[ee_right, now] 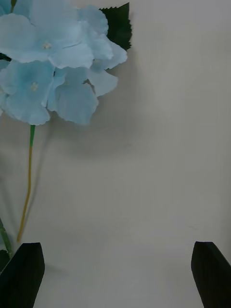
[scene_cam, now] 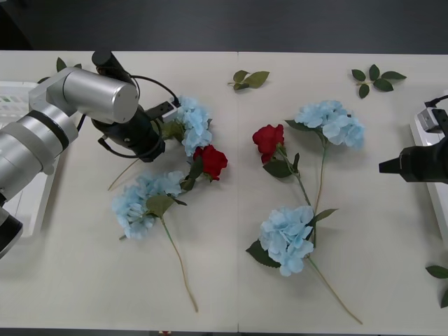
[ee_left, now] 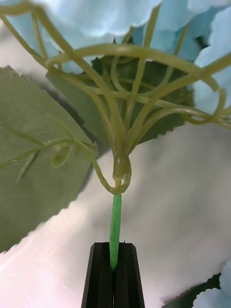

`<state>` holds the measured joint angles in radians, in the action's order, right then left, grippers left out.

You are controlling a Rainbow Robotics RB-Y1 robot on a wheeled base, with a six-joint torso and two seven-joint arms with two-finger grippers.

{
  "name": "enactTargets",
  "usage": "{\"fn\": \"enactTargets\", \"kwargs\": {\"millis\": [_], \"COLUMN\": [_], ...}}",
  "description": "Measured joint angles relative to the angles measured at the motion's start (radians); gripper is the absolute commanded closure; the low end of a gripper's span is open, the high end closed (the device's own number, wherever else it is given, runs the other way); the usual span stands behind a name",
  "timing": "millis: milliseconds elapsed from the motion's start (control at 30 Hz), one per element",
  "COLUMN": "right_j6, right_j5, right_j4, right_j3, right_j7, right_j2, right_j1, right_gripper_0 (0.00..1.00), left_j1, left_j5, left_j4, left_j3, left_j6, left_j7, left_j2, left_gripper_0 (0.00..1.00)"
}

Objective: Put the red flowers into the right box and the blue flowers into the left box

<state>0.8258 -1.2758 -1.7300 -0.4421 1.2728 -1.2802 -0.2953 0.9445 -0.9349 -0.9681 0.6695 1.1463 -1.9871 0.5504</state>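
Note:
Several blue flowers lie on the table: one (scene_cam: 192, 120) by my left gripper (scene_cam: 159, 137), others at the front left (scene_cam: 143, 199), front centre (scene_cam: 287, 239) and back right (scene_cam: 332, 123). In the left wrist view, my left gripper (ee_left: 114, 267) is shut on the green stem (ee_left: 115, 226) just below a blue flower head (ee_left: 144, 19). Two red flowers (scene_cam: 212, 161) (scene_cam: 268, 138) lie mid-table. My right gripper (scene_cam: 387, 166) hovers at the right edge, open (ee_right: 115, 274), facing a blue flower (ee_right: 53, 62). The left box (scene_cam: 15, 98) and right box (scene_cam: 424, 133) sit at the table's sides.
Loose green leaf sprigs lie at the back centre (scene_cam: 250, 79), back right (scene_cam: 376, 77) and front right (scene_cam: 439, 273). Long stems trail toward the front edge (scene_cam: 180, 262) (scene_cam: 334, 290). Bare tabletop spreads between the flowers and the right box.

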Motion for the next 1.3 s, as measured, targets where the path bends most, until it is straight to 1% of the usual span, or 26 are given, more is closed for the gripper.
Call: {"fn": "enactTargets", "kwargs": {"millis": [100,167,267,333,500,667,800,1000,1133,1300], "right_j6": [0.084,0.131,0.174,0.218,0.270,0.294,0.294,0.287,0.245,0.235], "right_j5": [0.101,0.159,0.239,0.322,0.469,0.568,0.638,0.688,0.688,0.688], "right_j4": [-0.018,-0.021,-0.021,-0.021,-0.021,-0.017,0.016,0.120,0.182,0.206], "right_j3": [0.000,0.000,0.000,0.000,0.000,0.000,0.000,0.001,0.001,0.001], "right_j7": [-0.012,-0.082,-0.195,-0.213,-0.217,-0.286,-0.286,-0.286,-0.286,-0.286], "right_j2": [0.065,0.119,0.200,0.254,0.367,0.449,0.507,0.591,0.613,0.614], "right_j1": [-0.032,-0.061,-0.101,-0.122,-0.136,-0.136,-0.136,-0.162,-0.189,-0.197], "right_gripper_0": [0.11,0.11,0.11,0.11,0.11,0.11,0.11,0.11,0.11,0.11], "left_j1": [0.005,0.005,0.005,0.005,0.005,-0.009,-0.061,-0.150,-0.220,-0.310], "left_j5": [0.000,0.000,0.000,0.000,0.000,0.000,0.000,0.000,-0.001,-0.013], "left_j4": [-0.050,-0.084,-0.101,-0.101,-0.101,-0.141,-0.197,-0.210,-0.213,-0.213], "left_j3": [-0.021,-0.064,-0.166,-0.246,-0.405,-0.500,-0.562,-0.695,-0.773,-0.846], "left_j6": [0.011,0.047,0.126,0.174,0.282,0.354,0.384,0.417,0.417,0.417], "left_j7": [0.000,0.000,0.000,0.000,0.000,0.000,0.000,0.000,0.000,0.000], "left_j2": [0.014,0.022,0.023,0.023,0.046,0.131,0.221,0.328,0.391,0.449], "left_gripper_0": [1.00,1.00,1.00,1.00,1.00,1.00,1.00,1.00,1.00,1.00]}}
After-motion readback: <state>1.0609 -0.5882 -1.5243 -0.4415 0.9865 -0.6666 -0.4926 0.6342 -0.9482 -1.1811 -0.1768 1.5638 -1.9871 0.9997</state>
